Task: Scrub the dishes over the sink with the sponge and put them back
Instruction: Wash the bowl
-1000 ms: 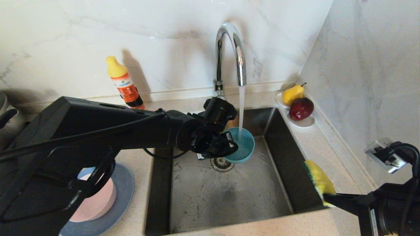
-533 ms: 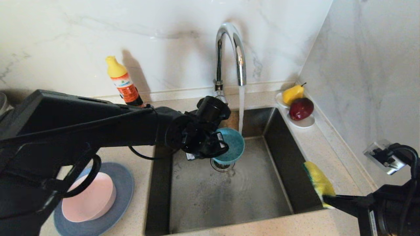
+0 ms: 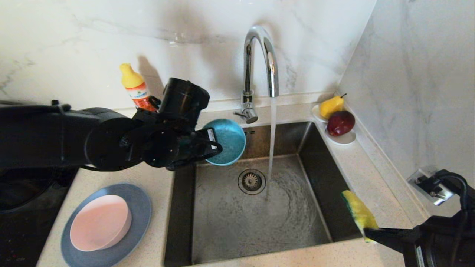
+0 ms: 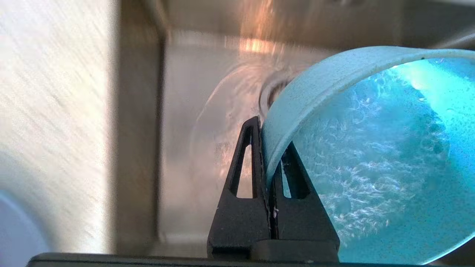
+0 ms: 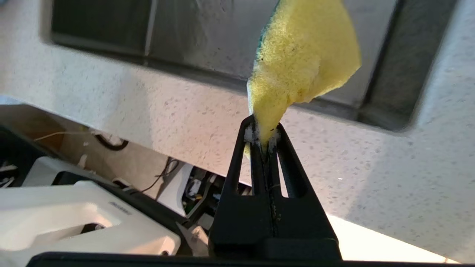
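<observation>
Head view counts three dishes. One teal bowl [image 3: 227, 142] is pinched by its rim in the left gripper [image 3: 212, 148], tilted so its wet inside faces outward, held above the rear left corner of the sink [image 3: 319, 163]. In front of and below that gripper, on the counter [image 3: 349, 155], one pale pink bowl [image 3: 100, 222] sits upside down on one grey-blue plate [image 3: 141, 207].

Left wrist view shows the two black fingers [image 4: 245, 174] clamped on either side of the bowl's wall, one outside, one inside, with water droplets across the teal interior.

One sponge [image 3: 358, 214] is gripped by the right gripper [image 3: 367, 231], which hangs at the sink's front right corner, well apart from the left gripper; right wrist view shows the yellow foam [image 5: 300, 59] squeezed between the closed fingertips and standing out beyond them.

One tap [image 3: 259, 63] runs a single stream into the basin, falling beside the one round drain strainer [image 3: 251, 181], to the right of the held bowl. One orange bottle [image 3: 136, 89] stands just behind the left gripper. One small white dish [image 3: 343, 138] holding one pear [image 3: 331, 105] and one apple [image 3: 340, 122] sits at the far right corner.
</observation>
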Tool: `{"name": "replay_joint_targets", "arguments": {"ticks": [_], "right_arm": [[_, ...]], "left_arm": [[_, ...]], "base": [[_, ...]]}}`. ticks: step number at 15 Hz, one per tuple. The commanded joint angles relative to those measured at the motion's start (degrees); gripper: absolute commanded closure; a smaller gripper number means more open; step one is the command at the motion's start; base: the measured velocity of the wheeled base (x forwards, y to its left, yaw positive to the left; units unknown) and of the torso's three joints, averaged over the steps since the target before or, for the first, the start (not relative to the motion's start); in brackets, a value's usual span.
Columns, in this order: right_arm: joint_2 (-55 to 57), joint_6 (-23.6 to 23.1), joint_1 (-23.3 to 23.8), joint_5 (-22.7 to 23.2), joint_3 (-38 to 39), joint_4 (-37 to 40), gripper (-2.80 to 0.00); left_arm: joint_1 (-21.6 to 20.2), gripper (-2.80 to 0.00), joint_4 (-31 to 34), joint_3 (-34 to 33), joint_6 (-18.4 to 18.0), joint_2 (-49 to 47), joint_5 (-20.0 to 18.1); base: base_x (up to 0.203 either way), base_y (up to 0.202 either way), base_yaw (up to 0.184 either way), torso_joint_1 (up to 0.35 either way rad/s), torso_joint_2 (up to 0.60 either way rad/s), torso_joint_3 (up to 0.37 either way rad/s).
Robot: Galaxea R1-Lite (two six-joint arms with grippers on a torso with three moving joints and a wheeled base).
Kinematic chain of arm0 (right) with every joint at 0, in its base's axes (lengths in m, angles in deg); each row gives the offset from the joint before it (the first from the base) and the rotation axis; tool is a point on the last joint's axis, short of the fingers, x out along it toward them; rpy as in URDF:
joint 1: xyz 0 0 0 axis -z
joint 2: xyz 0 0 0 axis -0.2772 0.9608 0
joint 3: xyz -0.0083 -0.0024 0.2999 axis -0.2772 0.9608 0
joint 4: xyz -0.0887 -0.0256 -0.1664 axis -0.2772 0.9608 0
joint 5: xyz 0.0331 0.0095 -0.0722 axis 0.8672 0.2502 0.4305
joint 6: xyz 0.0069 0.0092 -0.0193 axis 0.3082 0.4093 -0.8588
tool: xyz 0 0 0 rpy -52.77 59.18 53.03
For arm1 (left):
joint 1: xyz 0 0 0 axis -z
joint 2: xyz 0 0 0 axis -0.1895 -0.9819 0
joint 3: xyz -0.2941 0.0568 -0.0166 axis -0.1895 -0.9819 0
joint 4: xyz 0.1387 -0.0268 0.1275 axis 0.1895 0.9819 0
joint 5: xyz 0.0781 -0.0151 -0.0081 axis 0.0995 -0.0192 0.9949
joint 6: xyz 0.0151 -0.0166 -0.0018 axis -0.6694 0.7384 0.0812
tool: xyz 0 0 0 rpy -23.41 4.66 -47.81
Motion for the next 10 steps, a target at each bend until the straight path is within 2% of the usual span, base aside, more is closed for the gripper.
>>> {"name": "replay_joint_targets", "arguments": {"ticks": [1,3,6,8,10], "right_arm": [[0.74,0.12,-0.08,0.17,0.36,0.06,0.00],[0.59,0.12,-0.08,0.33,0.96,0.06,0.00],[0.40,0.12,-0.08,0.34,1.50,-0.03,0.00],[0.70,0.12,-0.08,0.43,1.67,0.02,0.00],[1.34,0.20,-0.08,0.56,1.94,-0.03,0.00]], "left_arm": [[-0.62,0.00,-10.04,-7.84,-4.23,6.53,0.21],[-0.71,0.00,-21.99,-13.88,-8.54,9.25,0.13],[-0.96,0.00,-34.58,-20.33,-13.40,11.38,-0.25],[-0.98,0.00,-42.47,-24.47,-14.32,12.02,-0.83],[-0.98,0.00,-48.77,-29.33,-14.63,12.70,-3.34]], "base": [[0.000,0.000,0.000,0.000,0.00,0.000],[0.000,0.000,0.000,0.000,0.00,0.000],[0.000,0.000,0.000,0.000,0.00,0.000],[0.000,0.000,0.000,0.000,0.00,0.000],[0.000,0.000,0.000,0.000,0.00,0.000]]}}
